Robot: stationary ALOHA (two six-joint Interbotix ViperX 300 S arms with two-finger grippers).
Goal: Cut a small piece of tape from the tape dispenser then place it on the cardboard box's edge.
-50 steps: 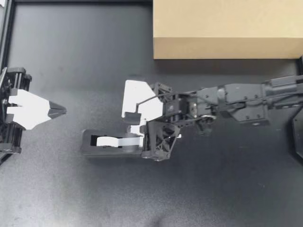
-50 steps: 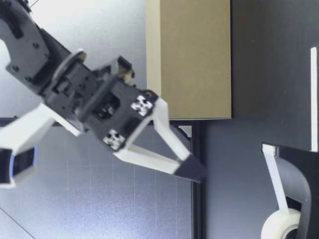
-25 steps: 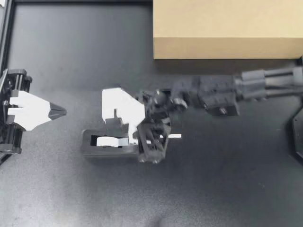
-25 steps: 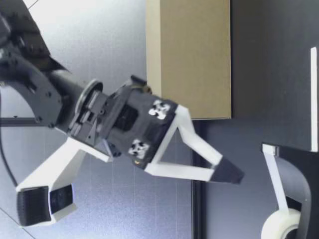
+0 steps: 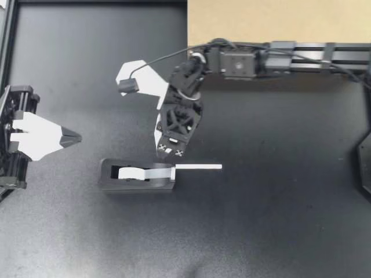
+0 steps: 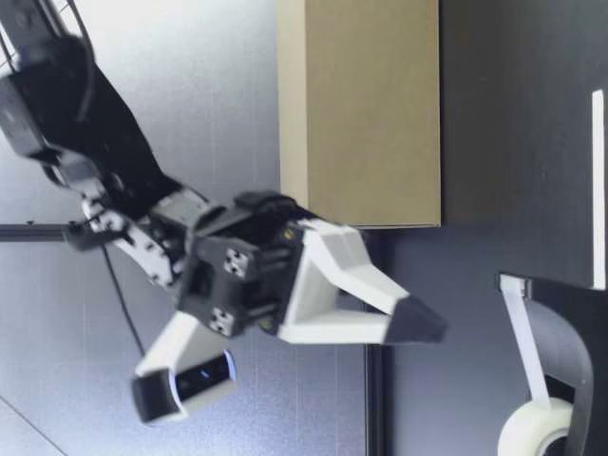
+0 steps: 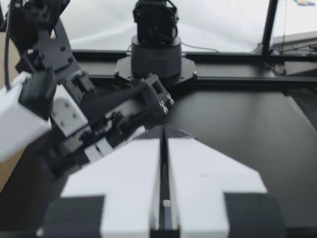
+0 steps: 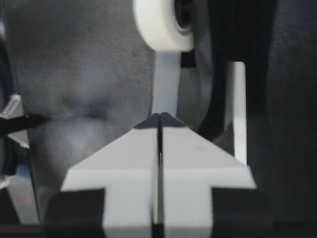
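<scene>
Top view: right claw (image 5: 163, 152) closed near tape dispenser (image 5: 109, 175); left claw (image 5: 74, 138) closed

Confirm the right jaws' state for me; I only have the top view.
Observer: In the right wrist view the right jaws are closed tip to tip, with nothing between them.
Operator: Give me their height.
Observer: In the low view they hang clear above the tape dispenser, not touching it.
Operator: Trace the tape.
Observer: In the low view it climbs from the roll to the dispenser's raised end, in one piece.
</scene>
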